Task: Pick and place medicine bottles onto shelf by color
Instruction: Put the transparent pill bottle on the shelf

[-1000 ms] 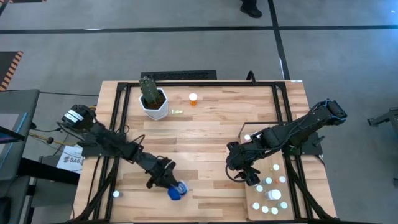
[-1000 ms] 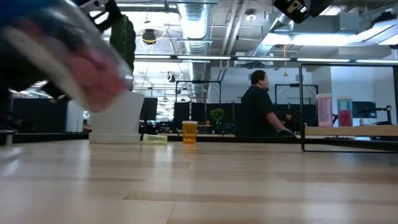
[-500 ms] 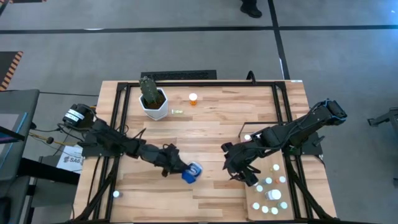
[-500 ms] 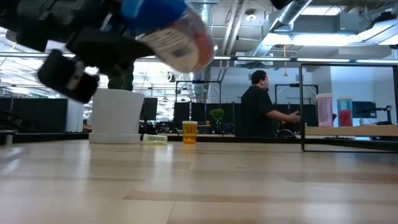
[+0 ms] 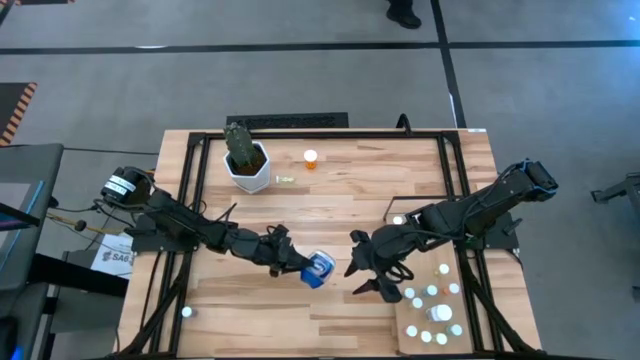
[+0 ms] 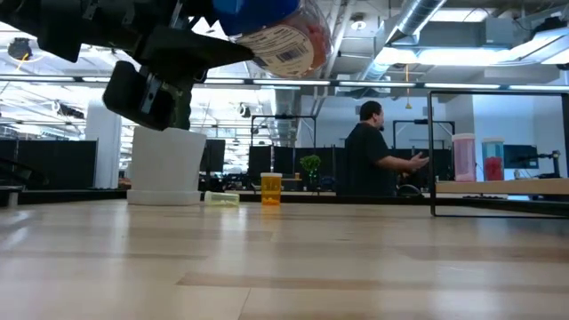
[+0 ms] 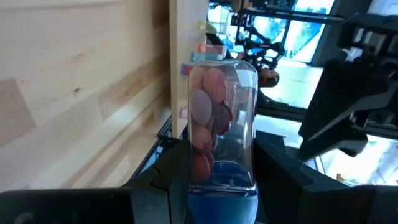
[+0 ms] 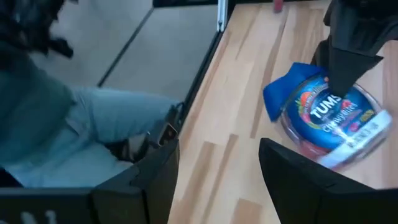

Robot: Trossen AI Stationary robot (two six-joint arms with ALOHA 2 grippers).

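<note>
Left gripper (image 5: 300, 267) clamps a blue-capped bottle (image 5: 318, 269) (clear, reddish tablets inside), lifted over the table's (image 5: 330, 210) middle. Right gripper (image 5: 362, 275) just beside it, fingers apart, empty. Shelf (image 5: 433, 308) with small bottles sits near the right arm.

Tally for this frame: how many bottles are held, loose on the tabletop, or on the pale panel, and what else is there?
Blue-capped clear bottle held in the left gripper: 1
Loose on the planked tabletop (orange bottle, yellow-green vial, one white-capped bottle): 3
Small bottles on the pale plywood panel: about 10
White pot with cactus: 1
Total: about 15
</note>
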